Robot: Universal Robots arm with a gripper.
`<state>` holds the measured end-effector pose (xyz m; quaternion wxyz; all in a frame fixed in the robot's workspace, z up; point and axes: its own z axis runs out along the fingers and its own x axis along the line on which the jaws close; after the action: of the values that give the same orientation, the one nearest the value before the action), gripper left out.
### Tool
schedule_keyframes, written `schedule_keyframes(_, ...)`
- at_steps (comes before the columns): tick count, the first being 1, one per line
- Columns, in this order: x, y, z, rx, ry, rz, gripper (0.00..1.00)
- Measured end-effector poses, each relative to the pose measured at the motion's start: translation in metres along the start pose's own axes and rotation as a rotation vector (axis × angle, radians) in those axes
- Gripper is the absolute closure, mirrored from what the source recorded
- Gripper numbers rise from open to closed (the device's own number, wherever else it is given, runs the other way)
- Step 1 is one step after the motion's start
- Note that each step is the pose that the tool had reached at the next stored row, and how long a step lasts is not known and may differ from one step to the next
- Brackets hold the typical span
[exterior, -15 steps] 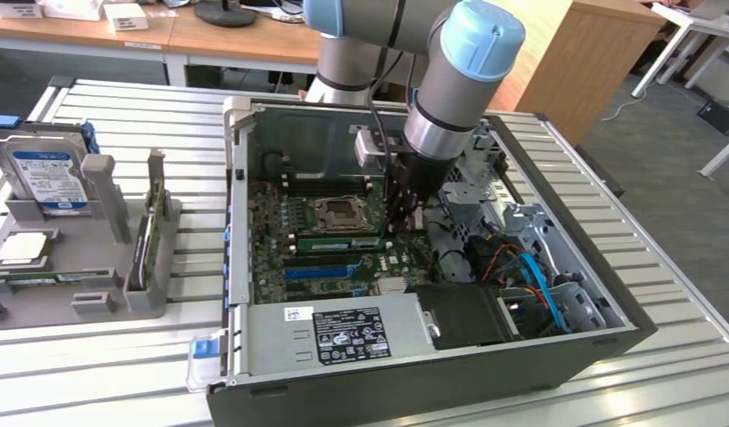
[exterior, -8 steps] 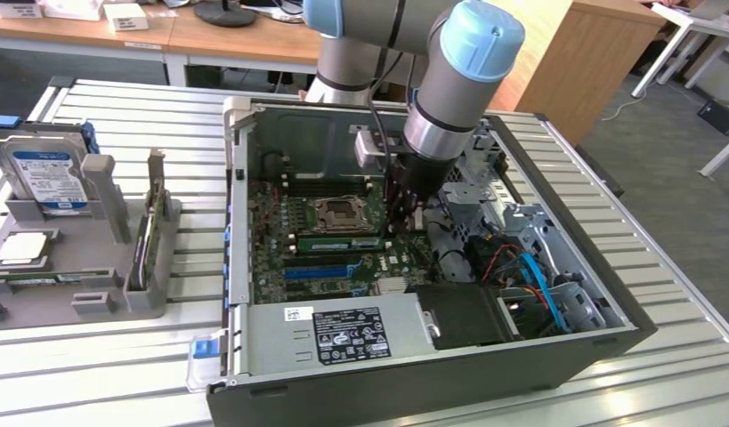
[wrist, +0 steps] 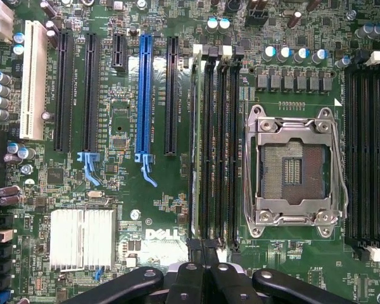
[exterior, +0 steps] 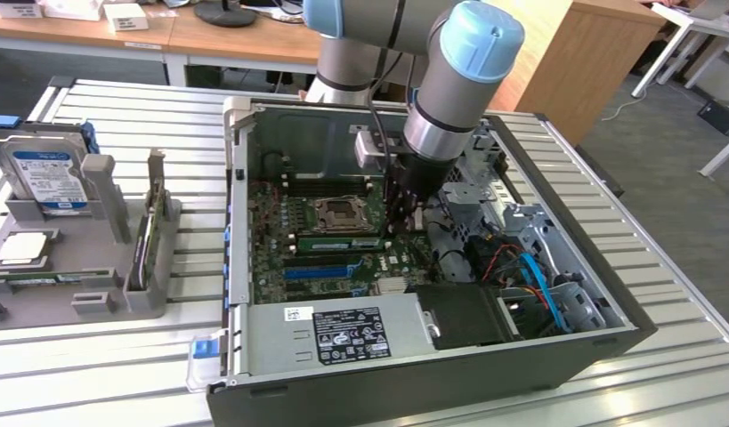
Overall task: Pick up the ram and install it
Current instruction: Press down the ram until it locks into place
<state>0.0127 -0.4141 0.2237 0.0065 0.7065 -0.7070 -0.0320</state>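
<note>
The closed tool (wrist: 204,278) sits at one end of the ram (wrist: 197,145) (seated edge-on in its slot), whose long axis runs straight away from it.

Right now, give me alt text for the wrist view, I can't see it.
Shut gripper poised over a bank of black memory slots on a green motherboard, a ram stick seated in the outermost slot, beside an open CPU socket and a blue expansion slot.

Green motherboard (wrist: 177,190), blue slot (wrist: 144,95), silver heatsink (wrist: 82,237)
</note>
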Motion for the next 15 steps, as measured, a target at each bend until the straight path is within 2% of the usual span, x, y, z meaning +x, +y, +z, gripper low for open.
schedule_keyframes(15, 0.0000, 0.0000, 0.0007, 0.0000, 0.0000, 0.000, 0.89)
